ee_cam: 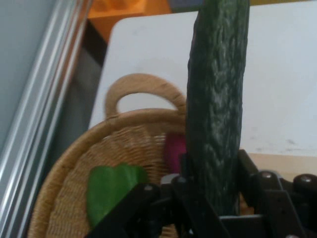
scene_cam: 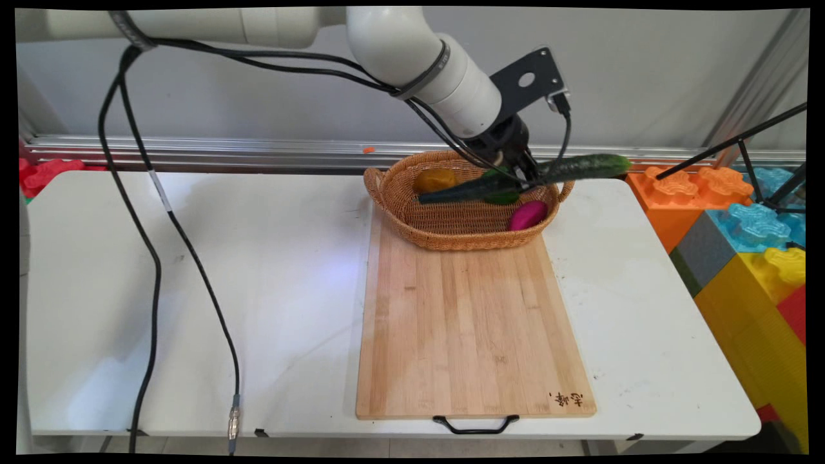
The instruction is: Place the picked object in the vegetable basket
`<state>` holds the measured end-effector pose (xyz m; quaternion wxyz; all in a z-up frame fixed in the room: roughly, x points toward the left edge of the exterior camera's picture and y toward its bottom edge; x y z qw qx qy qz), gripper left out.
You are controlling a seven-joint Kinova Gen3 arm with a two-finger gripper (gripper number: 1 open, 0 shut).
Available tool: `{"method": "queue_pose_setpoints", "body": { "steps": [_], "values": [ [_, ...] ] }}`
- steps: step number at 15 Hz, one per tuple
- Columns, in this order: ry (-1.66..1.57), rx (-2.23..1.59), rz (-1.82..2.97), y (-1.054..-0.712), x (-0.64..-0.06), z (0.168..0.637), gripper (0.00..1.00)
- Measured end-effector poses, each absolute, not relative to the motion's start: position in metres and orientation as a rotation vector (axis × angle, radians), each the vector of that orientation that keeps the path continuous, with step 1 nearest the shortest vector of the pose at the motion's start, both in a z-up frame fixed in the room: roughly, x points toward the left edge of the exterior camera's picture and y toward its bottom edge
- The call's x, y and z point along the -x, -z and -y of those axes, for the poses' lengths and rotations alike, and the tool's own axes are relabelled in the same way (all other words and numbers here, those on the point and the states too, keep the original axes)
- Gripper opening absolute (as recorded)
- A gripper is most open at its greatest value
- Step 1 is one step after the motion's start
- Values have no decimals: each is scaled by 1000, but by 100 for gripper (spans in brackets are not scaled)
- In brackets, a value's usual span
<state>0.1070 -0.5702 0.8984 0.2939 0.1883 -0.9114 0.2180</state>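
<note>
1 wooden cutting board [scene_cam: 470, 322] lies lengthwise on the white table [scene_cam: 193, 270], a black handle [scene_cam: 475, 425] at its near end. On the board's far end stands a wicker basket [scene_cam: 451, 235] with 2 loop handles. It holds a yellow piece [scene_cam: 433, 179], a green piece [scene_cam: 503, 198] and a magenta piece [scene_cam: 527, 215]. Above the board's far end a dark cucumber [scene_cam: 580, 169] is held almost level, its tip reaching out past the board's right side. Right of the board, off the table, stand big orange, blue and yellow toy blocks [scene_cam: 741, 219].
</note>
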Motion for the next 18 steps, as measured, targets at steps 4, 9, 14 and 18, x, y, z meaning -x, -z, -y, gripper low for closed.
{"method": "queue_pose_setpoints", "body": {
  "steps": [4,9,14,18],
  "values": [
    [-610,-575,2391,-879,-117,598,0],
    [-634,-664,2359,-852,-134,627,0],
    [-638,-765,2319,-827,-151,645,0],
    [-630,-825,2292,-813,-160,652,0]
  ]
}}
